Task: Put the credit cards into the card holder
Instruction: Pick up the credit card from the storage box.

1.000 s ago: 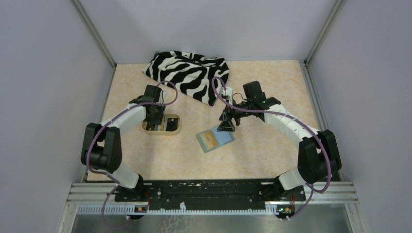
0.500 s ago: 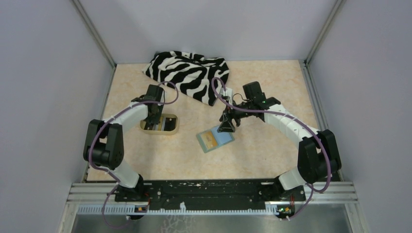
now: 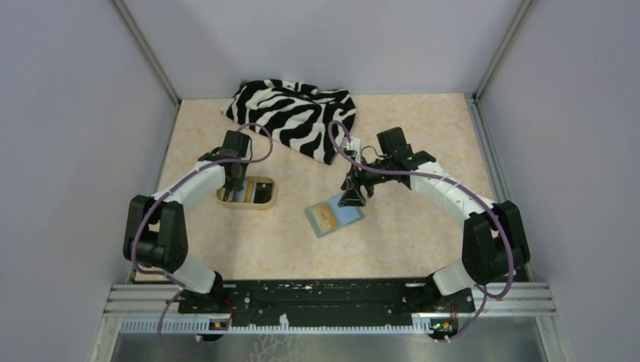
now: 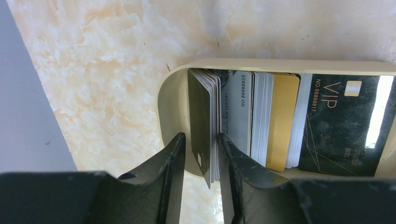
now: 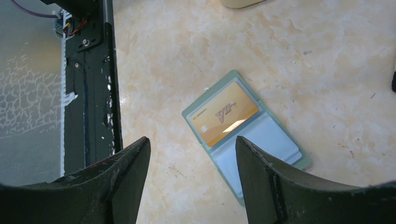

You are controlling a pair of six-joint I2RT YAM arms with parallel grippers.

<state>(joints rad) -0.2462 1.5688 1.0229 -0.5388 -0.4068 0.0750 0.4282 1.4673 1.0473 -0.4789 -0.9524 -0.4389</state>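
Observation:
Several credit cards [image 4: 243, 109] stand on edge in a tan dish [image 4: 164, 100], and a black VIP card [image 4: 343, 123] lies flat at its right end. My left gripper [image 4: 201, 136] reaches into the dish [image 3: 262, 202], its jaws narrowly open around a thin stack fronted by a black card [image 4: 200, 116]. The right finger touches the stack; a sliver of gap shows at the left finger. The card holder [image 5: 264, 147] lies open with a gold card [image 5: 226, 114] in one pocket. My right gripper [image 5: 192, 140] hovers open and empty above the card holder [image 3: 346, 214].
A zebra-striped cloth [image 3: 294, 113] lies bunched at the back of the table. The black base rail [image 5: 88, 93] runs along the near edge. Grey walls close in the left, right and back sides.
The left jaws have narrowed around the standing cards. The dish slid a little to the left, and the left wrist shifted slightly back. The right arm has not moved.

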